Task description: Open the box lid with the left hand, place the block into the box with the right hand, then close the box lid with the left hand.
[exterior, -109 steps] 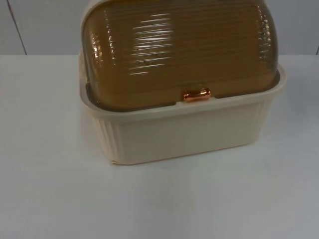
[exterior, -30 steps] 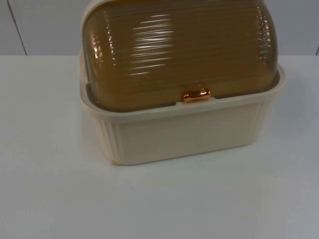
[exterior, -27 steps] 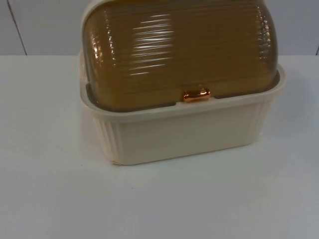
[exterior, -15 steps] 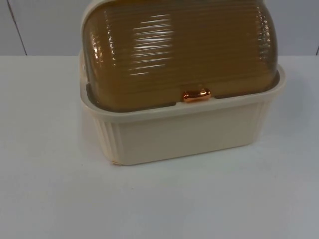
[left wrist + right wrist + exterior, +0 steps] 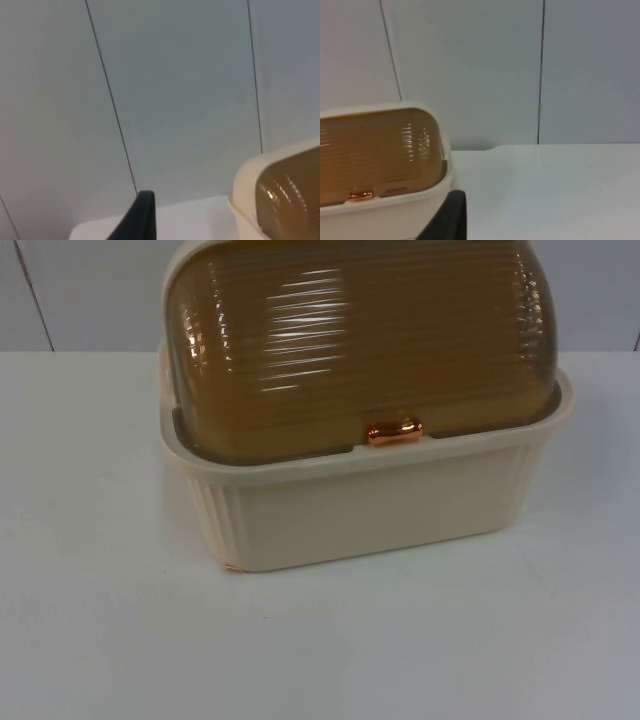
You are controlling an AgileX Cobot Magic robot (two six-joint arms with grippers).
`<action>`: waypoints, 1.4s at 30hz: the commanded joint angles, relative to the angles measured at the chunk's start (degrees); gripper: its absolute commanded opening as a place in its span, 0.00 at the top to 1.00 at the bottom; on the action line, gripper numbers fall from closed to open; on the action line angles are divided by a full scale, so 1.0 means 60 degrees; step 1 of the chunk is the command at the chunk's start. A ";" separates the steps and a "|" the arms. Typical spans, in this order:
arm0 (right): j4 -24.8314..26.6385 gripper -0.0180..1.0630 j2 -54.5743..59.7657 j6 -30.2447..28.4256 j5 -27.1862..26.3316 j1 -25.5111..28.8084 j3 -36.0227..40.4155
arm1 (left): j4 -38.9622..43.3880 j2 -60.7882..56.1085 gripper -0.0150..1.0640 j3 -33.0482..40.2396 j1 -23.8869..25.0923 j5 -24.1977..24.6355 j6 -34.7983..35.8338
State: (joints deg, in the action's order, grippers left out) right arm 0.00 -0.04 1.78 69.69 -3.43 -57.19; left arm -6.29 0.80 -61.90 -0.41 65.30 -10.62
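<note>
A cream box (image 5: 370, 505) with ribbed sides stands at the middle of the table in the top view. Its amber ribbed lid (image 5: 360, 350) is down, domed over the rim, with a small copper handle (image 5: 394, 431) at its front edge. The left wrist view catches one corner of the box (image 5: 245, 200) and lid (image 5: 290, 195) beyond my left gripper's black fingertip (image 5: 140, 215). In the right wrist view my right gripper's fingertip (image 5: 447, 215) stands beside the box (image 5: 395, 215), apart from it, with the handle (image 5: 360, 195) in sight. Both grippers are open and hold nothing.
The white table top (image 5: 320, 640) stretches in front of the box and to both its sides. The grey partition wall (image 5: 90, 290) with dark vertical seams rises close behind the box.
</note>
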 commanded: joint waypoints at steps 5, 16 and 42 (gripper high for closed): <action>-0.0188 0.02 0.0007 -0.0063 0.0046 0.0017 -0.0063 | -0.0366 -0.0133 0.01 0.1148 -0.0076 0.0235 0.0378; -0.0166 0.02 0.0007 -0.0063 0.0046 0.0017 -0.0063 | -0.0523 -0.0133 0.01 0.1282 -0.0611 -0.0814 0.0072; -0.0775 0.02 0.0007 -0.0123 -0.0475 -0.0054 0.2503 | 0.1167 -0.0133 0.01 0.4628 -0.0641 -0.0672 0.1770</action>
State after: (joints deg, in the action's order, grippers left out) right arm -4.26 0.00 1.08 67.63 -3.43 -43.05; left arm -0.95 0.22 -34.42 -3.89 60.12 -1.31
